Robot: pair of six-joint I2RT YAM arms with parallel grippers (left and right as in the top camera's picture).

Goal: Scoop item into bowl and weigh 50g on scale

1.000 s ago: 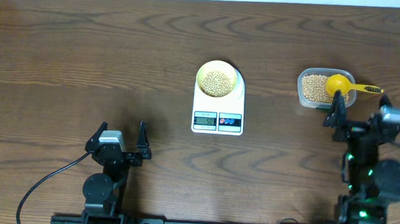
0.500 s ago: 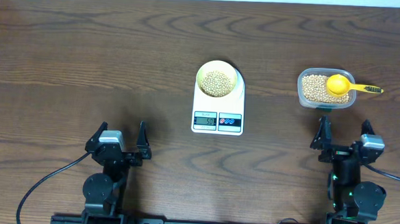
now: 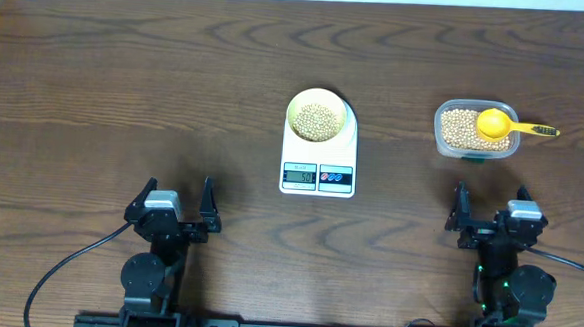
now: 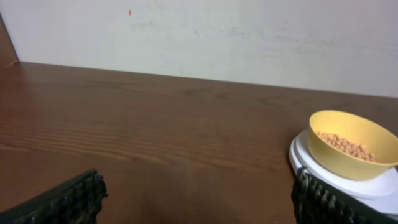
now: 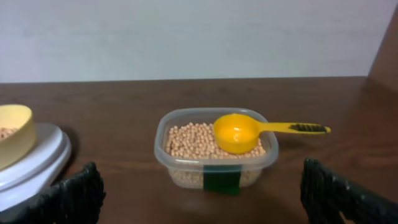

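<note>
Now the bowl (image 3: 317, 98) of beans (image 3: 316, 122) sits on the scale (image 3: 317, 175). The yellow scoop (image 3: 494, 123) lies in its tub (image 3: 440, 137). The left pincer (image 3: 178, 197) and right pincer (image 3: 491, 206) gape empty. Job looks done.

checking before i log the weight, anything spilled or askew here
Nothing stands out: the beans lie only in the bowl and the container, the bowl sits upright on the scale, and the scoop rests in the container.

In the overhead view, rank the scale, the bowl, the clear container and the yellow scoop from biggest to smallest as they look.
1. scale
2. clear container
3. bowl, clearly smaller than the container
4. yellow scoop, least area, though its handle makes it long
</note>
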